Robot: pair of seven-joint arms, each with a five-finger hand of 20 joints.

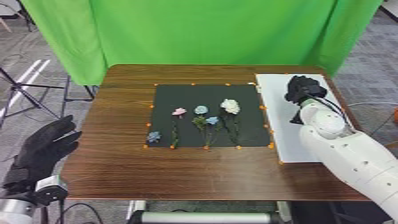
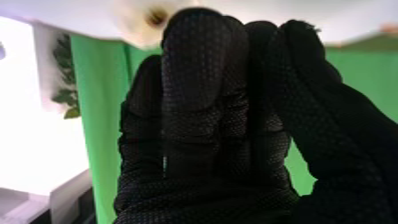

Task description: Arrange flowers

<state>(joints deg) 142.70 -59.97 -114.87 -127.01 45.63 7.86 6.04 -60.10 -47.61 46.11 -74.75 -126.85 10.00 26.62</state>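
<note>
Five flower heads lie on the black mat (image 1: pixel 191 97) at the middle of the worktop (image 1: pixel 115 172). The small blue flower (image 1: pixel 154 136) is at the mat's near left corner. The pink flower (image 1: pixel 179 111) is to its right and farther from the camera, with its stem running toward the near edge. The pale blue flower (image 1: pixel 201 109) is next in the row, and the mid-blue flower (image 1: pixel 212 120) is just beside it, nearer the camera. The white flower (image 1: pixel 231 105) is the rightmost. Orange markers (image 1: pixel 238 147) stand along the mat's border. The white board (image 1: pixel 298 147) is at the right side of the worktop, beside the mat. The right robot hand (image 1: pixel 306 87) is above the far part of this board. In the right wrist view, the fingers (image 2: pixel 191 75) of that hand are curled inward and pressed together, with the thumb (image 2: pixel 311 85) close alongside. The left robot hand (image 1: pixel 43 147) is beside the worktop's left edge, fingers extended, apart from the flowers. A green curtain (image 1: pixel 204 32) hangs behind the worktop.
</note>
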